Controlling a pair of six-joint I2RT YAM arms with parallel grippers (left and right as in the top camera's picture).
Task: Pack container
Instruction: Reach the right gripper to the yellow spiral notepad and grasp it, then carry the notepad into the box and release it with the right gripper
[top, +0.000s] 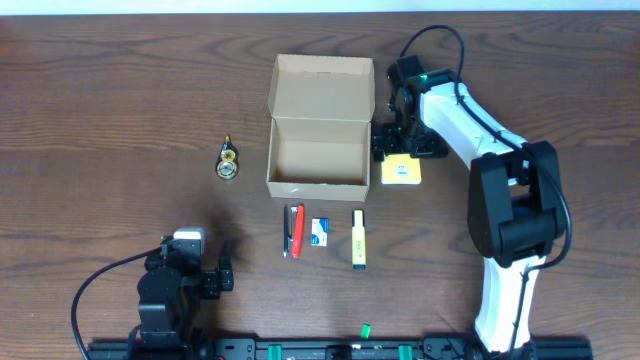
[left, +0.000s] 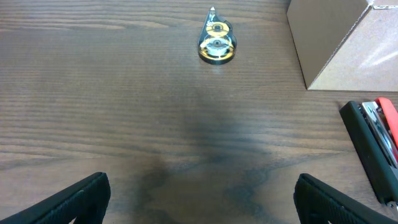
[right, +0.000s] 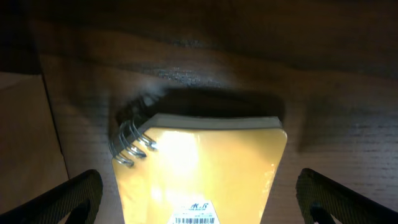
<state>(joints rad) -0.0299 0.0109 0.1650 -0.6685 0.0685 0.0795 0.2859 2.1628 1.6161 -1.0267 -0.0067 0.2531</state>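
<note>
Near left, the left gripper (top: 224, 268) sits over bare table (top: 100, 100), jaws spread wide, nothing between them. Ahead of it lies a small gold tape dispenser (top: 228, 160). Centre stage is the container (top: 320, 158), upright, flap lid thrown back. Before it lie a red-and-black stapler (top: 294, 231), a small blue-and-white packet (top: 320, 232) and a yellow highlighter (top: 358, 238). On the right, the right gripper (top: 403, 148) hangs fully parted over a yellow spiral notepad (right: 205, 174), just beside the container's right wall.

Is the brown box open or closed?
Open: the cardboard box has its flap lid folded back, and the overhead view looks straight inside.
</note>
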